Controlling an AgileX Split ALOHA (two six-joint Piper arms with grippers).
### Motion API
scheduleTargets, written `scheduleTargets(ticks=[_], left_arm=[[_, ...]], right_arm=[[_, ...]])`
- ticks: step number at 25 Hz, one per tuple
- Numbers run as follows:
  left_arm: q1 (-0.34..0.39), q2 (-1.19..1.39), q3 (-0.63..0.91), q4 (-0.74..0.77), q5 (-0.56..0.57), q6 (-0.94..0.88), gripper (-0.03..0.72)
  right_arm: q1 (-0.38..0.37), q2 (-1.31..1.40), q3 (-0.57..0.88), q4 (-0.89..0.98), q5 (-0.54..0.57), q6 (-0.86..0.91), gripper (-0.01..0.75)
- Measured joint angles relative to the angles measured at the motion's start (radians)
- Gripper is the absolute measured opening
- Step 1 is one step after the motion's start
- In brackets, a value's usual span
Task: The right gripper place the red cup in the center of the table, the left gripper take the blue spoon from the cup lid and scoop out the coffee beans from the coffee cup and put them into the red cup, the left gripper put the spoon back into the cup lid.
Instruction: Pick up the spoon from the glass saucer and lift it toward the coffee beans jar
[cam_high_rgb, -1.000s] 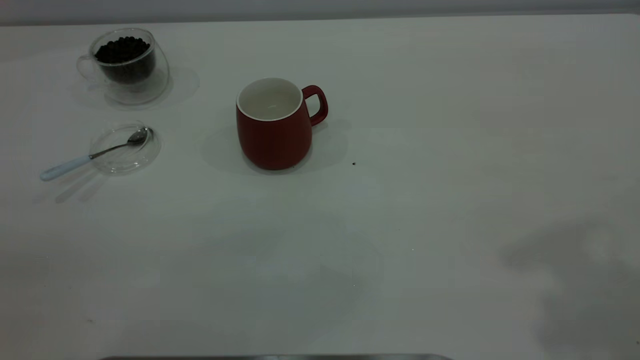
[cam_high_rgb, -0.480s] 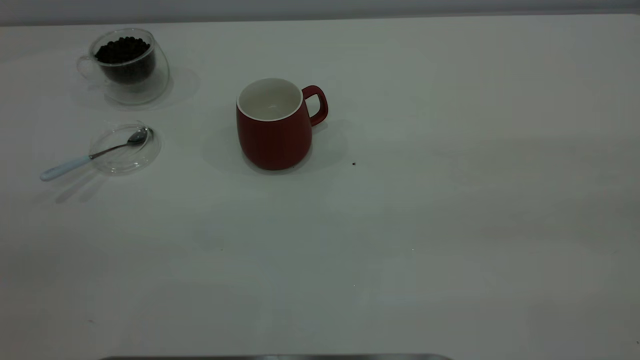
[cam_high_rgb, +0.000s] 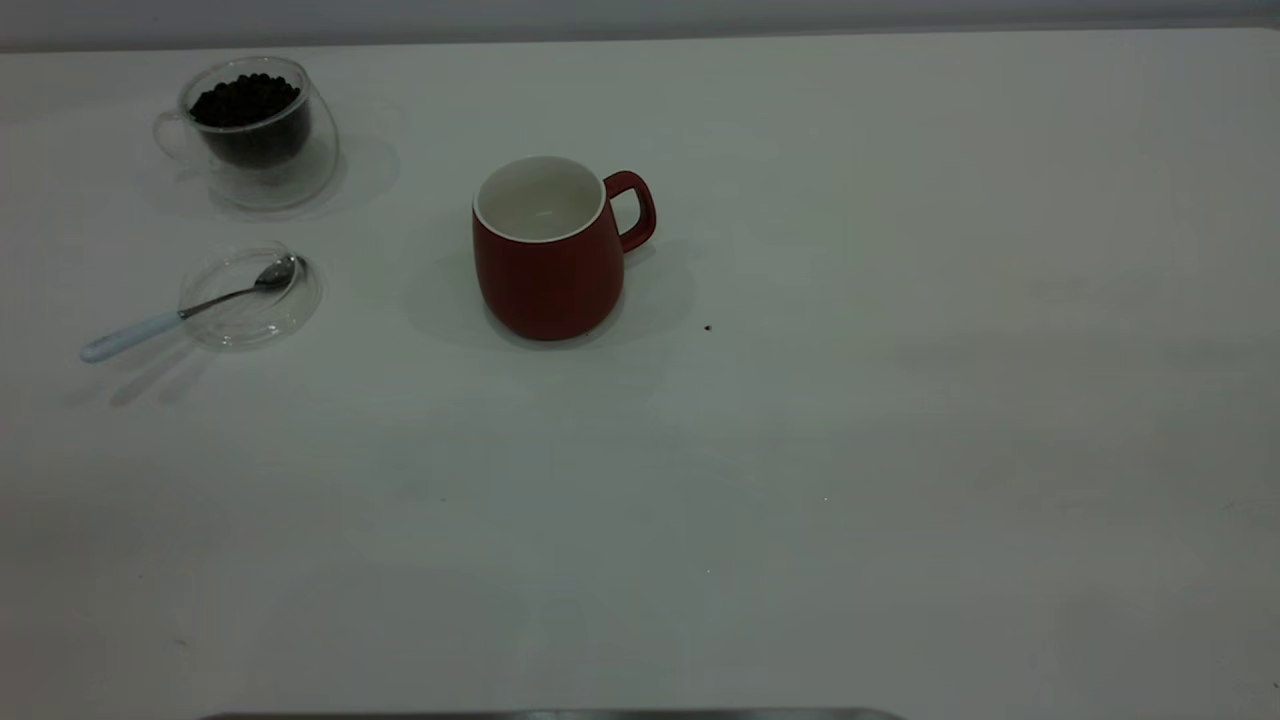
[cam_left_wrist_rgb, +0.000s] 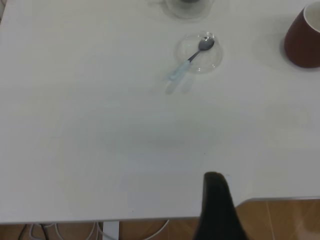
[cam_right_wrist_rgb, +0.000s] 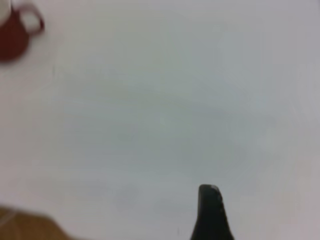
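Note:
The red cup (cam_high_rgb: 548, 262) stands upright and empty near the middle of the table (cam_high_rgb: 850, 350), handle to the right. At the far left, the coffee cup (cam_high_rgb: 262, 150) holds a heap of coffee beans (cam_high_rgb: 244, 98). In front of it lies the cup lid (cam_high_rgb: 255, 318), with the blue spoon (cam_high_rgb: 190, 308) resting bowl-in and its handle sticking out left. Neither gripper shows in the exterior view. The left gripper (cam_left_wrist_rgb: 216, 200) hangs over the table's near edge, far from the spoon (cam_left_wrist_rgb: 192, 57). The right gripper (cam_right_wrist_rgb: 210, 210) is over bare table, far from the red cup (cam_right_wrist_rgb: 12, 35).
A tiny dark speck (cam_high_rgb: 707, 327) lies right of the red cup. The left wrist view shows the table's front edge with wooden floor (cam_left_wrist_rgb: 285, 220) beyond it. A grey strip (cam_high_rgb: 550, 714) runs along the table's near edge.
A dark shadow at the table's near right corner has faded away. The cups, lid and spoon have not moved.

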Motion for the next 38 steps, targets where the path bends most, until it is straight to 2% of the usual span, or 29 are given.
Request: scheduleTargets(ticks=[9, 20, 38], left_arm=[[0.0, 0.0, 0.0, 0.0, 0.0, -0.007, 0.559], [0.0, 0.0, 0.0, 0.0, 0.0, -0.002, 0.559], [0.0, 0.0, 0.0, 0.0, 0.0, -0.002, 0.559]], right_arm=[[-0.029, -0.014, 0.0, -0.003, 0.004, 0.0, 0.572], [-0.15, -0.014, 0.0, -0.002, 0.004, 0.0, 0.572], [-0.154, -0.014, 0.0, -0.002, 0.004, 0.0, 0.572]])
